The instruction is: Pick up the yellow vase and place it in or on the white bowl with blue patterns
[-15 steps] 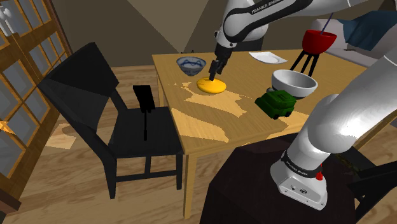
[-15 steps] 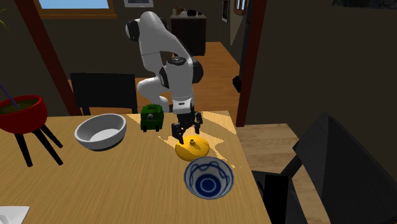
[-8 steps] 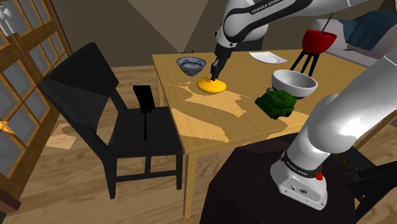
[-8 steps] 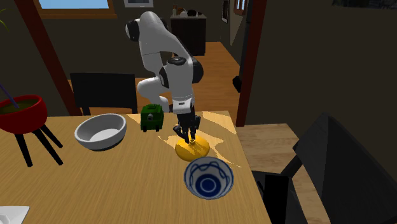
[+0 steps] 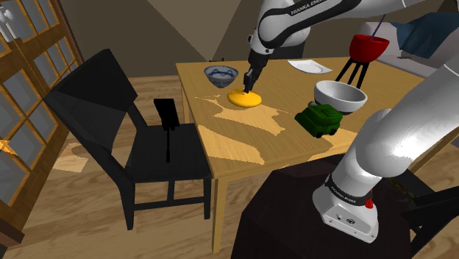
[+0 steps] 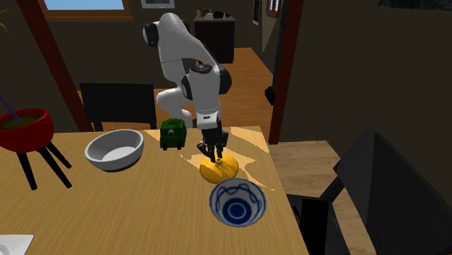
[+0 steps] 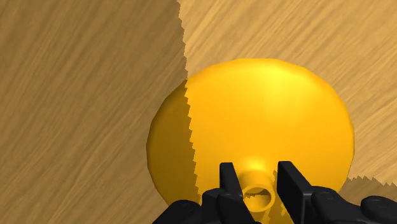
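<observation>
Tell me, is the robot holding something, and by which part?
Yes: the gripper clasps the yellow vase by its narrow neck.

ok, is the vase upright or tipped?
Upright: the yellow vase sits wide base down on the table, its neck opening pointing up between the clasping fingers of the gripper.

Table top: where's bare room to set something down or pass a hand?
Widest bare patch: the middle of the table, between the patterned bowl, the white plate and the plain white bowl. A narrower gap lies between vase and green object. Crowded: patterned bowl, vase and hand cluster together.
</observation>
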You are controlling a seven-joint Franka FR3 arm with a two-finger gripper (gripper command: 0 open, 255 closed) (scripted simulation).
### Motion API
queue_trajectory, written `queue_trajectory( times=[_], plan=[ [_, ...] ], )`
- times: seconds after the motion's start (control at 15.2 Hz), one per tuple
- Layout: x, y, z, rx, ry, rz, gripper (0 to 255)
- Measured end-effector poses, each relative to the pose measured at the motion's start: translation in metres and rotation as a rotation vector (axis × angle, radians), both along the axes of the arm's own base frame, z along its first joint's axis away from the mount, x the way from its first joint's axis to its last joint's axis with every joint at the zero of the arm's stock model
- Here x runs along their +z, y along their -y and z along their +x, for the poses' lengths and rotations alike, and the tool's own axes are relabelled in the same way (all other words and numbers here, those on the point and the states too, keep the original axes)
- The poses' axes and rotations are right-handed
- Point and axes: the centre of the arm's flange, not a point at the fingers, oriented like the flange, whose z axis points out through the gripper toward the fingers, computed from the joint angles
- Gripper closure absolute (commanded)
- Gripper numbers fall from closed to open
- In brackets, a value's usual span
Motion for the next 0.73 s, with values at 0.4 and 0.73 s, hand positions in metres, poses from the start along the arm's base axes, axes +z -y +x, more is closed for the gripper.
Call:
queue_trajectory(
  times=[0.4, 0.73],
  plan=[
    [0.029, 0.000, 0.000, 0.000, -0.001, 0.000, 255],
    [0.055, 0.000, -0.001, 0.000, -0.001, 0.000, 255]
  ],
)
